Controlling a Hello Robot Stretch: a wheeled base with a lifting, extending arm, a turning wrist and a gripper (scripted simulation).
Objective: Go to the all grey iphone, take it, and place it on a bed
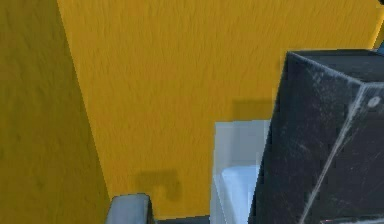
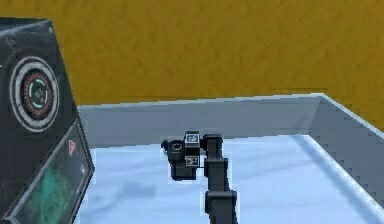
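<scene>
In the arm side view my arm (image 2: 216, 190) rises from the bottom edge over a pale blue flat surface (image 2: 290, 180) with a raised grey-white rim (image 2: 250, 108). The gripper (image 2: 176, 153) is a small dark body left of the two white marked squares, near the surface's far rim. Its far end is too small to make out, so I cannot tell whether it holds anything. No grey phone shape can be made out on the surface.
A tall dark box (image 2: 35, 130) with a round dial stands at the arm side view's left, and the dark box (image 1: 320, 140) also stands at the forward view's right. A yellow wall (image 1: 170, 80) is close ahead. A grey rounded object (image 1: 130, 208) sits at the bottom.
</scene>
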